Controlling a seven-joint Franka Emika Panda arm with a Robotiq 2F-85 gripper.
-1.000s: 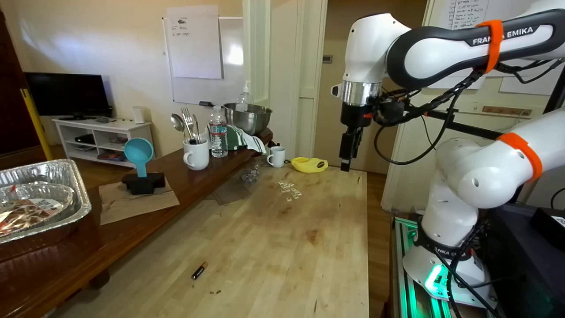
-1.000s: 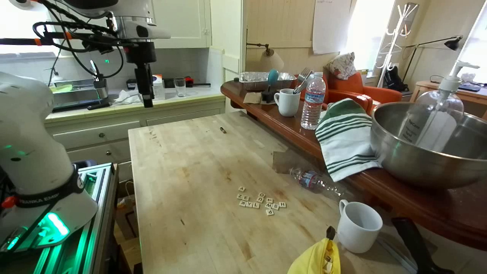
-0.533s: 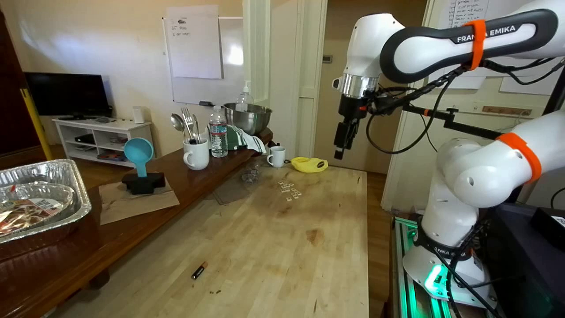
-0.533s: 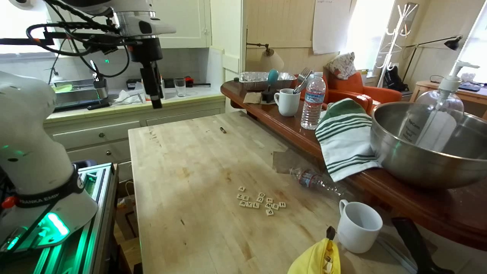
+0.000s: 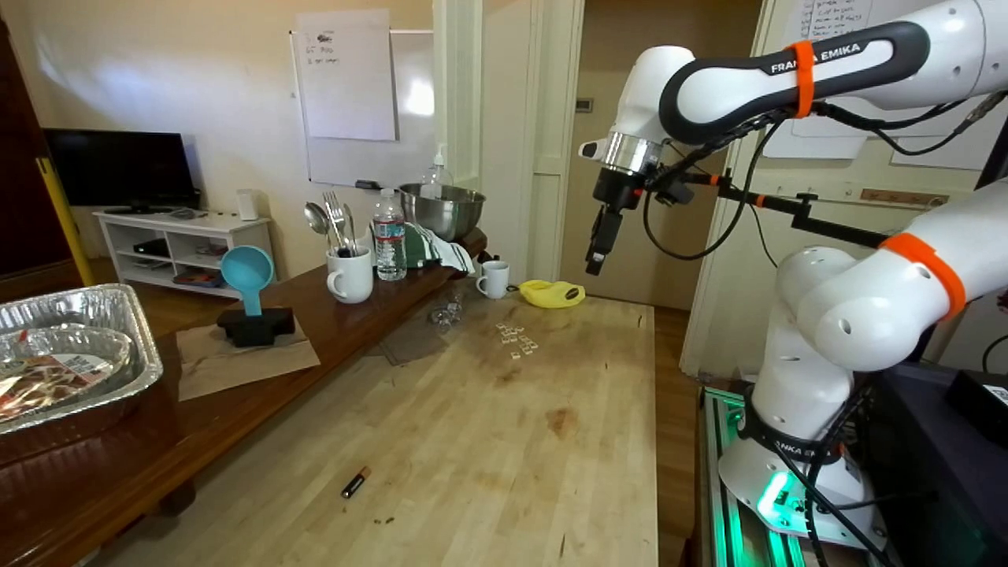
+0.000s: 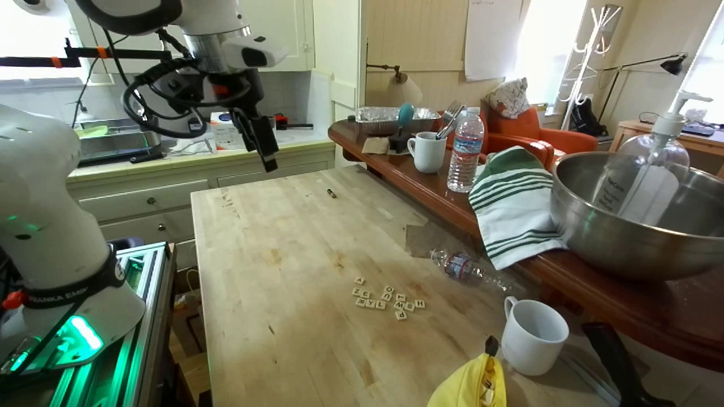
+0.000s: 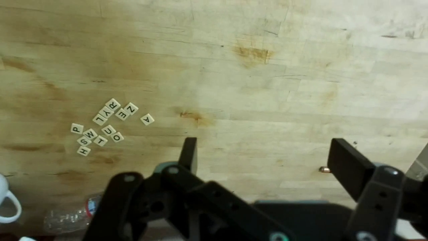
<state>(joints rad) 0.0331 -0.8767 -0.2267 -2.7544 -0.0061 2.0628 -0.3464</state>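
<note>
Black-and-copper battery (image 5: 356,482) | long axis runs toward letter tiles (image 7: 108,130), copper end facing them | readable: A, Z, H | robot arm (image 5: 835,75): "FRANKA EMIKA" | gripper (image 7: 264,147) spread wide

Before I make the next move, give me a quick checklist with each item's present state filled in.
1. Hand open and holding nothing: ok.
2. Hand off the tabletop: ok, it hangs above.
3. Letter tiles readable in the wrist view: ok, they lie letters up.
4. Battery fully visible in the wrist view: not ok, the hand hides part of it.
5. Plastic bottle on the tabletop upright: not ok, it lies on its side.
6. Contents of the yellow pouch identified: cannot tell, too little shows.
</note>
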